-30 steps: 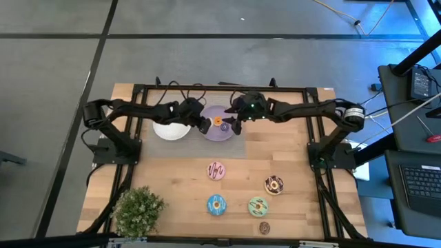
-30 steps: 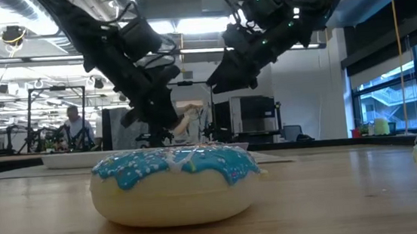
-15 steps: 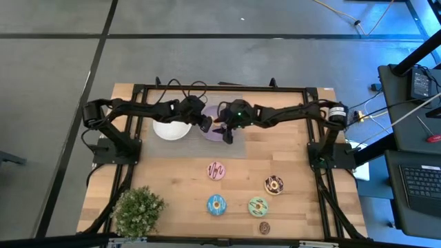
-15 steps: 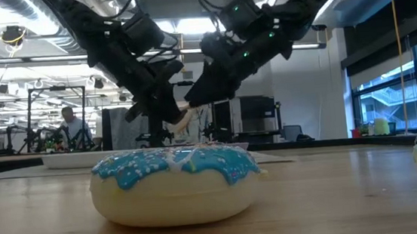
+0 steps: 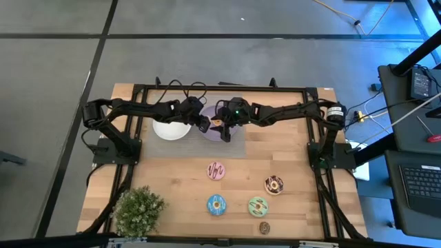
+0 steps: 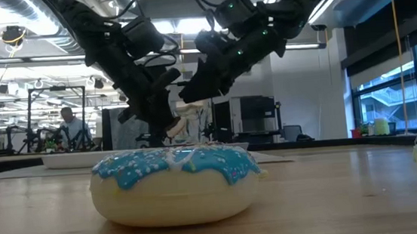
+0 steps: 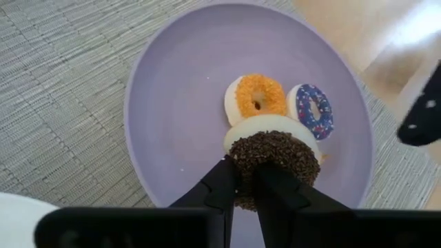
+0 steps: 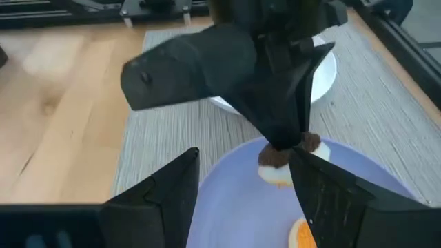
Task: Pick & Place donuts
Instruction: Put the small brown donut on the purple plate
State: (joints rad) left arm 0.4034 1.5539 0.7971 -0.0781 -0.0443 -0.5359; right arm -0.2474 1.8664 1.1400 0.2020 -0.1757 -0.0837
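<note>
My left gripper point(image 7: 248, 176) is over the lilac plate point(image 7: 172, 110), shut on a dark-brown mini donut point(image 7: 274, 162). An orange mini point(image 7: 256, 98) and a purple mini point(image 7: 310, 111) lie flat on that plate. My right gripper point(image 8: 248, 200) is open, just right of the left one point(image 5: 204, 124), over the plate's right part point(image 5: 224, 131), with its fingers on either side of the held mini point(image 8: 282, 160), apart from it. The pink point(image 5: 216, 170), chocolate point(image 5: 273, 184), blue point(image 5: 216, 204) and green point(image 5: 258, 205) donuts lie on the bare wood nearer the front. My left gripper pinches the dark-brown mini donut by its rim point(image 7: 242, 186) between the two fingers point(image 7: 224, 182). The fingers slant down from the table's left. The mini is tilted, its pale underside turned away from the fingers, and hangs just above the lilac plate point(image 8: 227, 207).
A white plate point(image 5: 172, 129) sits left of the lilac one on a grey mat point(image 7: 55, 103). A potted plant point(image 5: 138, 210) stands at the near left corner. Another dark mini point(image 5: 264, 227) lies near the front edge. The blue donut point(image 6: 176, 184) fills the low view.
My right gripper has moved toward the table's left, across the lilac plate, until it stands close beside the left gripper and the held mini. My left gripper has kept the dark-brown mini over the plate.
</note>
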